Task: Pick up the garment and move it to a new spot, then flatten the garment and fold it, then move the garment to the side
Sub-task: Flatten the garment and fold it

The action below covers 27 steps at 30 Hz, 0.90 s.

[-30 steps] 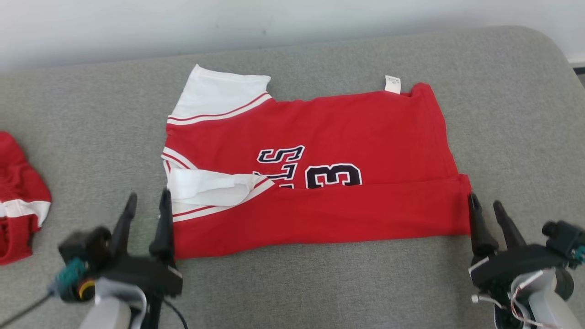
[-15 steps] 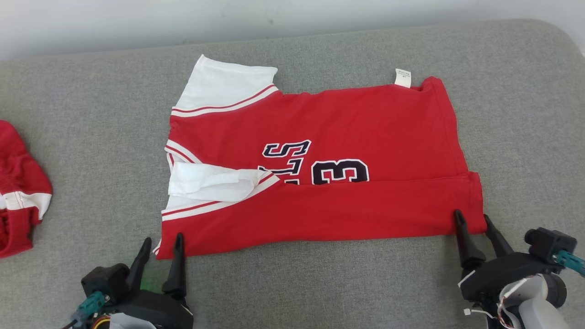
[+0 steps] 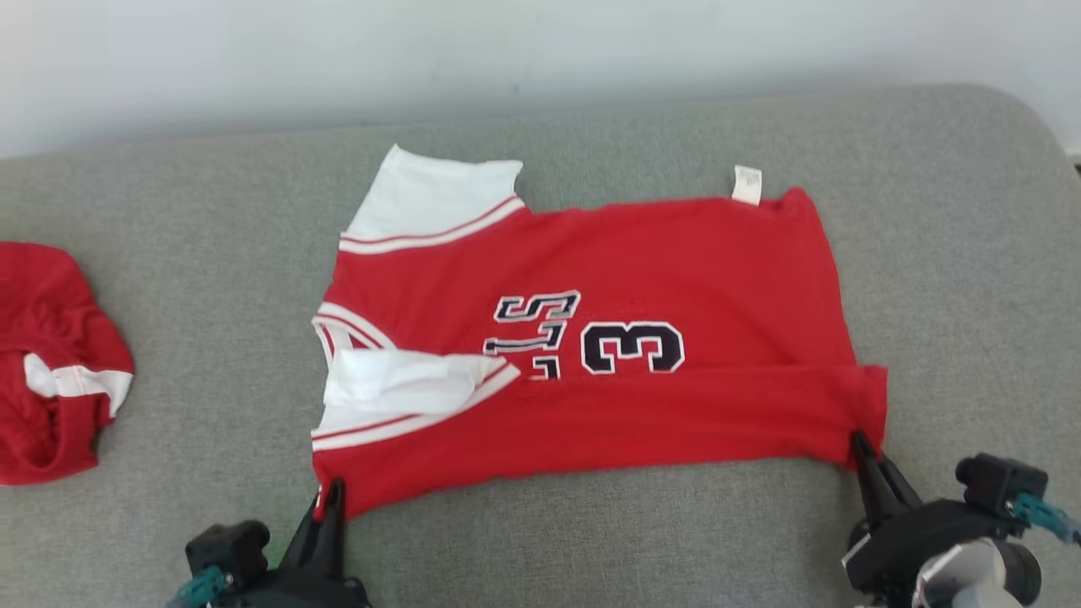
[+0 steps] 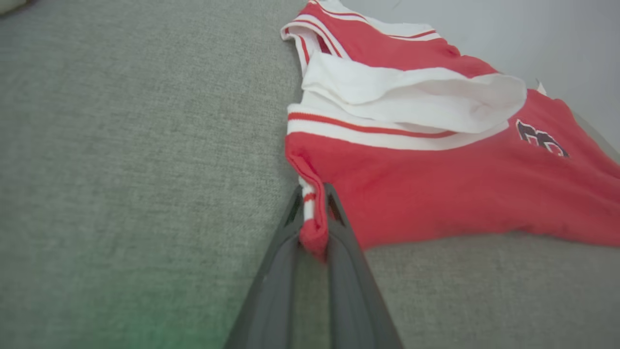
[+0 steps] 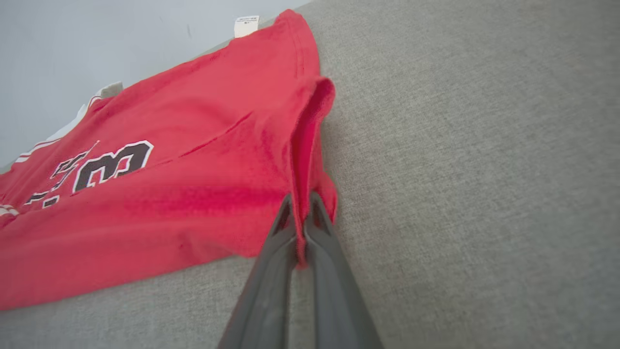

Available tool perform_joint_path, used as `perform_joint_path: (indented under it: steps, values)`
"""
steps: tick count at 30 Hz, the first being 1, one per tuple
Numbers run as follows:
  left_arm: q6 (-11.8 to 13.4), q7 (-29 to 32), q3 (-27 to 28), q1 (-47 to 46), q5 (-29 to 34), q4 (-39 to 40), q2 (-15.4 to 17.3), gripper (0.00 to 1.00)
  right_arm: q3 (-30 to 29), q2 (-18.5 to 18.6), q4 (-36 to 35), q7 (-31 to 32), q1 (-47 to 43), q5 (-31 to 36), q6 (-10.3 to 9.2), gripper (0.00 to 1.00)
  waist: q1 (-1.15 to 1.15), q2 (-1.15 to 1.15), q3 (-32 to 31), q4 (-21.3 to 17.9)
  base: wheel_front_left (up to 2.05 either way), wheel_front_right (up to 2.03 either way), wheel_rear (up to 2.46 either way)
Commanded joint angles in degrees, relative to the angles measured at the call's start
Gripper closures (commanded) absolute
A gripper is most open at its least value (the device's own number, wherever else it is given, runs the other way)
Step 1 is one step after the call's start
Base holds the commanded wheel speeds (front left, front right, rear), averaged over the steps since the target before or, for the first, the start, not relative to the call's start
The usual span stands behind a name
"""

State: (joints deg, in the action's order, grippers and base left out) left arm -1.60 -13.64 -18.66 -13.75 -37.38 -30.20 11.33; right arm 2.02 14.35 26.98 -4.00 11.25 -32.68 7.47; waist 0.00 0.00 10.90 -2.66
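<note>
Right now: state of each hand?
Left hand: closed, pinching the near left corner of the red jersey.
Right hand: closed, pinching the jersey's near right corner.

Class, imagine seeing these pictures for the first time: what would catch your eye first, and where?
The red jersey with white sleeves lies across the middle of the grey cushion. The left end effector and right end effector each pinch a near corner. Another red garment sits far left.
</note>
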Motion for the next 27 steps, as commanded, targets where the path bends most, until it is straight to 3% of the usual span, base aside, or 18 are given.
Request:
perform_joint_path:
  steps: [1,9,17,18,19,20,27]
  values:
    - [0.3,-0.5,0.4,2.3,-0.2,0.3,0.0,1.00,-0.4,0.6,-0.6,0.0,-2.3,-0.9,0.07,1.00,0.00,0.00,-2.9,0.9,0.00,0.00,0.00]
    - [3.1,-1.3,2.5,11.3,-0.8,6.6,-0.1,1.00,-2.9,0.2,-6.9,2.5,-10.4,-1.3,0.07,1.00,0.00,0.00,-4.9,1.9,0.00,0.00,0.00]
    - [3.5,-0.3,1.0,14.7,-0.6,9.9,-0.9,1.00,-6.2,-1.2,-12.7,6.3,-17.4,0.1,0.07,1.00,0.00,0.00,-4.7,3.9,0.00,0.00,0.00]
    - [3.9,-0.5,1.0,14.5,0.1,9.9,-0.6,0.96,-6.9,-1.7,-13.2,5.8,-17.5,0.4,0.07,0.77,0.00,0.00,-4.9,4.0,0.00,0.00,0.00]
    - [4.3,-0.7,1.1,14.3,0.6,10.2,-0.4,0.66,-7.2,-2.0,-13.6,5.7,-17.7,0.8,0.07,0.27,0.00,0.00,-5.1,4.0,0.00,0.00,0.00]
    - [4.6,-0.9,1.5,14.2,0.8,10.4,-0.6,0.03,-7.8,-2.7,-14.0,5.5,-17.7,0.9,0.07,0.00,0.00,0.00,-5.3,4.0,0.00,0.00,0.00]
    - [6.5,-1.6,6.5,13.6,6.3,16.7,0.7,0.00,-10.5,-3.9,-19.8,0.8,-15.2,4.9,0.07,0.00,0.00,0.00,-7.2,3.6,0.00,0.00,0.00]
